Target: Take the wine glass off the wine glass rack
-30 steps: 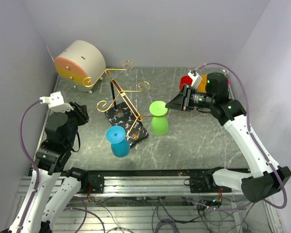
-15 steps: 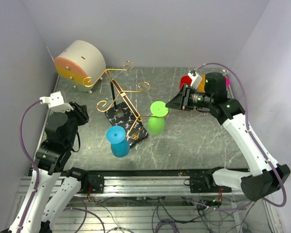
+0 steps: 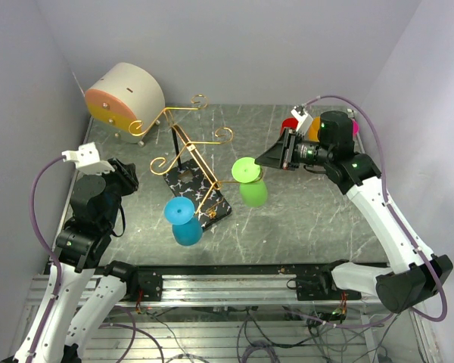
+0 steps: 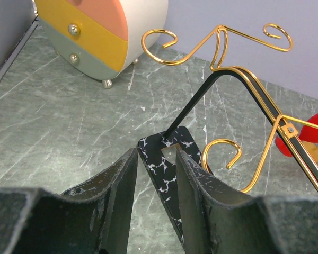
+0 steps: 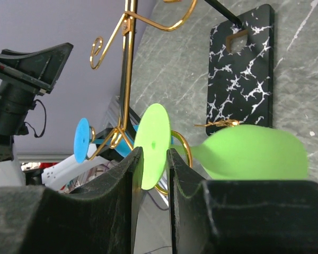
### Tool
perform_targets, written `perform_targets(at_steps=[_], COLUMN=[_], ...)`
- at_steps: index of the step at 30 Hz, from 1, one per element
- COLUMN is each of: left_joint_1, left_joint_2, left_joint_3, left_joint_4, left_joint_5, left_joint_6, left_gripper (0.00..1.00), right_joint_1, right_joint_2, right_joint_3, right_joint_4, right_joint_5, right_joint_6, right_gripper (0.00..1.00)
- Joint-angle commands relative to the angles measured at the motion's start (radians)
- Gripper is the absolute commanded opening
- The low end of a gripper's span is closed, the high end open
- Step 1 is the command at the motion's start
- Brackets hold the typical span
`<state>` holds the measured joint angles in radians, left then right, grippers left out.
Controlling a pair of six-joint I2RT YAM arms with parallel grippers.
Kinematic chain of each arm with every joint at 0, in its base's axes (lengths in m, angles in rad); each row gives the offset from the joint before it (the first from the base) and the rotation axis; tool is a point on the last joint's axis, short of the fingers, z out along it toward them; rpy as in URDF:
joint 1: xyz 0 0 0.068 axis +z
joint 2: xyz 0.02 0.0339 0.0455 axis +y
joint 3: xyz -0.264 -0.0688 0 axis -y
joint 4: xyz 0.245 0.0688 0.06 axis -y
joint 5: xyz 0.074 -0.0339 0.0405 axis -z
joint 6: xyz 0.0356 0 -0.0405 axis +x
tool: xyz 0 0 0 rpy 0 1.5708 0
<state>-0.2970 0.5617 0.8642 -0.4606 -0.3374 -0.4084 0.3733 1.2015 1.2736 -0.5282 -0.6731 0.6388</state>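
Observation:
The wine glass rack (image 3: 191,148) is gold wire with a black post on a black white-veined base (image 3: 199,193). A green wine glass (image 3: 253,193) hangs upside down at its right arm end, and a blue one (image 3: 184,220) at the front end. My right gripper (image 3: 267,159) is closing on the edge of the green glass's round foot (image 5: 152,142). The bowl (image 5: 252,152) tilts away below, and the stem still sits in the gold loop. My left gripper (image 3: 129,178) is open and empty, left of the rack, facing the base (image 4: 167,164).
A round beige drum with an orange face (image 3: 125,94) stands at the back left. Red, orange and pink objects (image 3: 290,125) sit at the back right behind my right wrist. Walls close in on three sides.
My right gripper has shifted slightly back with the green foot in it. The green bowl has swung right and tilted. The left arm has not moved.

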Motion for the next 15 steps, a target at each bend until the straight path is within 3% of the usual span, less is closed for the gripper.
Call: perform_targets(at_steps=[1,15], left_joint_1=[0.004,0.004], left_joint_2=[-0.011,-0.015], left_joint_3=[-0.005,-0.005], left_joint_4=[0.01,0.008], left_joint_5=[-0.022,-0.027], left_joint_6=[-0.006,0.0], left_gripper=[0.46,0.46], right_joint_1=[0.021,0.047], right_joint_2=[-0.009,0.018], right_joint_3=[-0.016,-0.011], right_joint_4=[0.058,0.027], right_joint_5=[-0.059,-0.005], right_joint_6=[0.04,0.018], right_gripper=[0.24,0.19])
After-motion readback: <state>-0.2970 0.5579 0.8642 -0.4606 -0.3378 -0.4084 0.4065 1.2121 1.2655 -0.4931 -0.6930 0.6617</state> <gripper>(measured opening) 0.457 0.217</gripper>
